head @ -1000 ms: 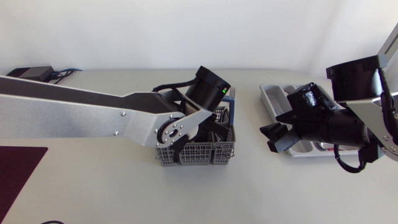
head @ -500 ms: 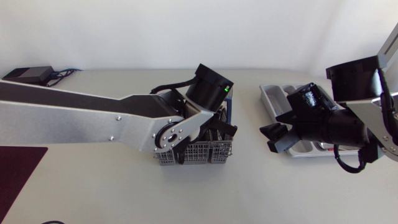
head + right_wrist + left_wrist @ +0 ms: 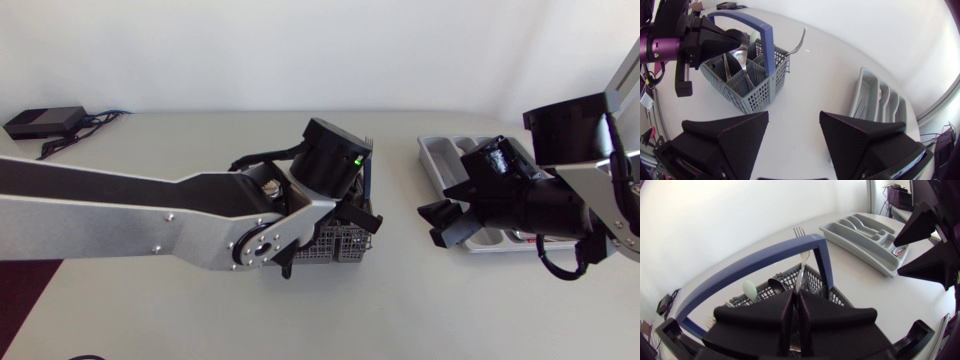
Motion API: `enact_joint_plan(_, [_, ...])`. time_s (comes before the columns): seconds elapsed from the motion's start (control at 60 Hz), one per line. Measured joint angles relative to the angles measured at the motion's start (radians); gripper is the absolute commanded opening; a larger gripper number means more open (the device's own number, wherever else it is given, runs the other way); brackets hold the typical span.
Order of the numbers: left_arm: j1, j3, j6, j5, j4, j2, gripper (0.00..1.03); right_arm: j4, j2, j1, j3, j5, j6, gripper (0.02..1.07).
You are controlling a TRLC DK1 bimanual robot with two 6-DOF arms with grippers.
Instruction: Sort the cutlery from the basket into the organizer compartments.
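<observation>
My left pincer [image 3: 796, 295] shut, fork [image 3: 801, 266] inside basket [image 3: 757, 92]. My right pincer [image 3: 794, 116] wide; organizer [image 3: 875, 97] ahead, beside it.

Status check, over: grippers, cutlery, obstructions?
Left gripper shut, silver fork inside grey mesh basket. Right gripper open, beside grey organizer tray. Basket's blue handle arches over fork.

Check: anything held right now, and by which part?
Left gripper is shut but does not hold the fork. Right gripper is open and holds nothing.
</observation>
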Motion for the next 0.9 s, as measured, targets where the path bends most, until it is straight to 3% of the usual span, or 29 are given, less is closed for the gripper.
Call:
enact_joint_plan(0.55, [-0.063,-0.105,0.156,-0.052,0.139,-0.043,0.04,0.000,0.000,0.001,-0.005,0.000,0.000,0.76])
enact_joint_plan(0.9, [-0.062,-0.098,0.215,-0.066,0.091,-0.123,0.04,0.000,0.000,0.002,-0.005,0.000,0.000,0.76])
